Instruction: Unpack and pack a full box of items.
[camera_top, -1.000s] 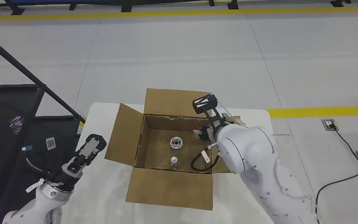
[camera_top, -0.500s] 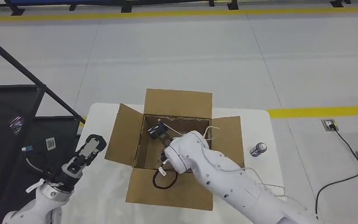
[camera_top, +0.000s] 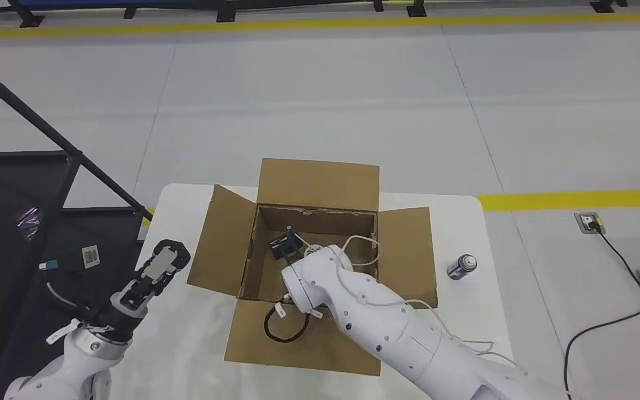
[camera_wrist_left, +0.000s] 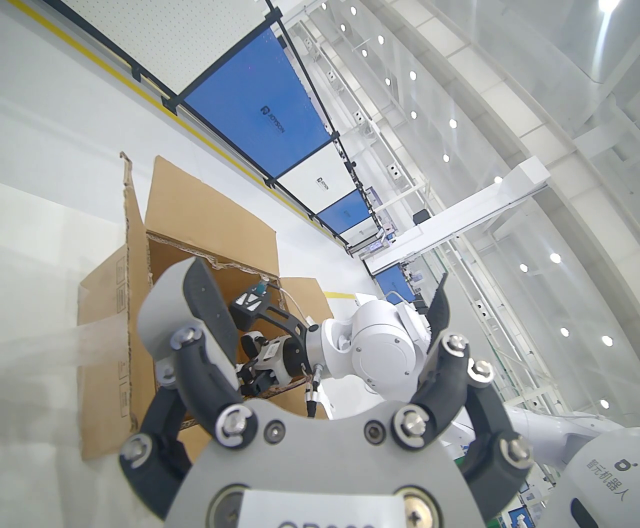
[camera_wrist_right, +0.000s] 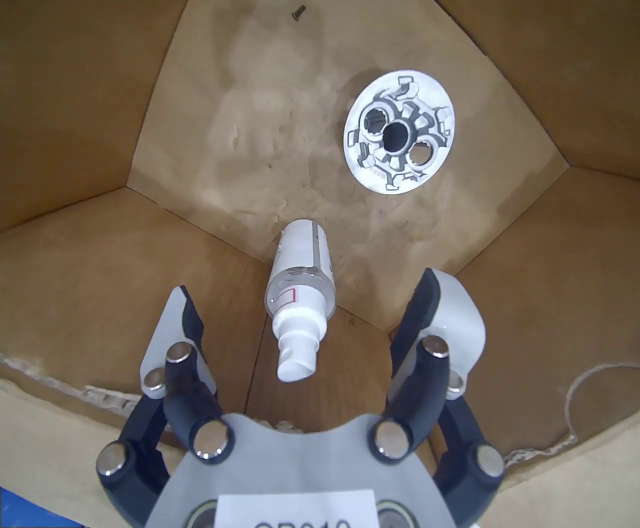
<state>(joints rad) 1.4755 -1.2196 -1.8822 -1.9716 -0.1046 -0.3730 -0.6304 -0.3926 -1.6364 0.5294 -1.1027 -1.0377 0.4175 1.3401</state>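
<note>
The right gripper (camera_wrist_right: 307, 292) points down into the open cardboard box (camera_top: 318, 183), its 2 jaws spread wide and gripping nothing. Seen between those jaws, a white spray bottle (camera_wrist_right: 300, 280) stands on the box floor with its pump head turned up toward the gripper; neither pad touches it. Beyond the jaw tips, off toward the right-hand finger's side, a round metal disc (camera_wrist_right: 399, 131) with cut-out holes lies flat on the cardboard. Farther past the tips, a small dark screw (camera_wrist_right: 298, 9) rests near the far wall. The box floor is plain brown board, scuffed pale in patches.

The left gripper (camera_wrist_left: 317, 282) hangs outside the box over the white table (camera_top: 200, 340), jaws likewise apart and empty. Past its tips stands the box's side flap, and beyond that the right arm reaches in.

A small can (camera_top: 460, 266) stands on the table outside the box, well clear of both sets of jaws.

The floor around the table is pale grey with a yellow line (camera_top: 320, 22) across it. The hall has blue wall panels (camera_wrist_left: 260, 110) and rows of ceiling lights.
</note>
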